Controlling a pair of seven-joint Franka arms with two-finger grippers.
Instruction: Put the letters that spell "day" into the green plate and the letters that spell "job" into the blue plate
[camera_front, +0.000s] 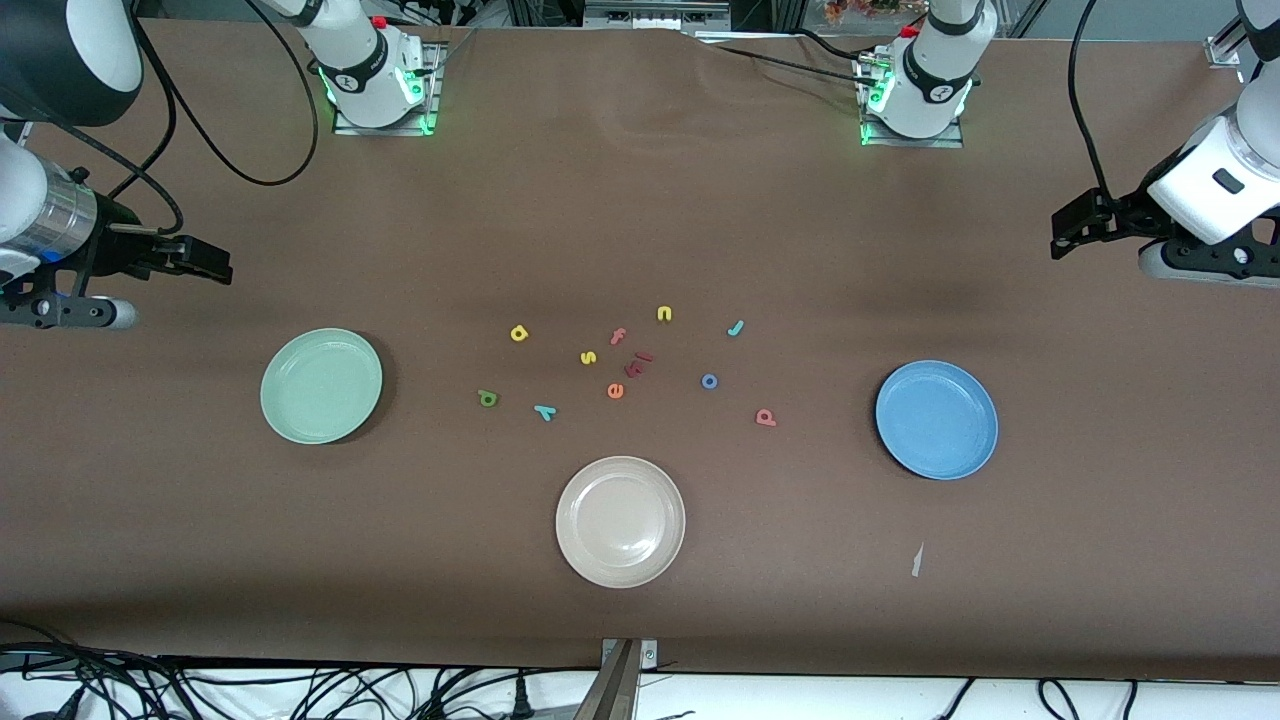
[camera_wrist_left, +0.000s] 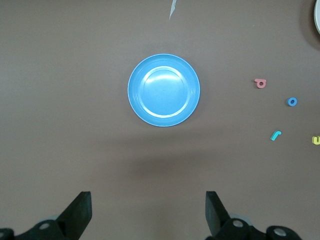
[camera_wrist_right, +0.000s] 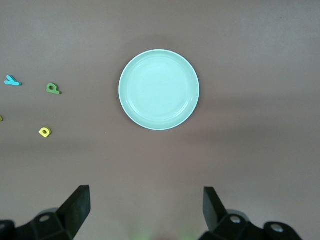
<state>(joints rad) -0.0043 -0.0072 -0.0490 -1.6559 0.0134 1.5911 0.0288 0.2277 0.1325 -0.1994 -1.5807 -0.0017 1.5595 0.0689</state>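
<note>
The yellow "a" (camera_front: 519, 333), olive "d" (camera_front: 488, 398) and teal "y" (camera_front: 545, 411) lie on the desk (camera_front: 640, 220) at the green plate's side of the letter cluster; seen from the front, the "d" is at about 3 o'clock from the green plate (camera_front: 321, 385), well apart from it. The teal "j" (camera_front: 736, 327), blue "o" (camera_front: 709, 380) and red "b" (camera_front: 766, 418) lie at the blue plate's side, the "b" at about 9 o'clock from the blue plate (camera_front: 937, 419). Both plates hold nothing. Mid-cluster lie the "s" (camera_front: 588, 357), "n" (camera_front: 664, 314), "f" (camera_front: 619, 336), orange "e" (camera_front: 615, 390) and two small red pieces (camera_front: 638, 364). A beige plate (camera_front: 620, 521) sits at 6 o'clock from the cluster, nearer the front camera. The left gripper (camera_wrist_left: 148, 210) hangs over bare desk near the blue plate, jaws apart and holding nothing. The right gripper (camera_wrist_right: 146, 209) hangs over bare desk near the green plate, jaws likewise apart.
</note>
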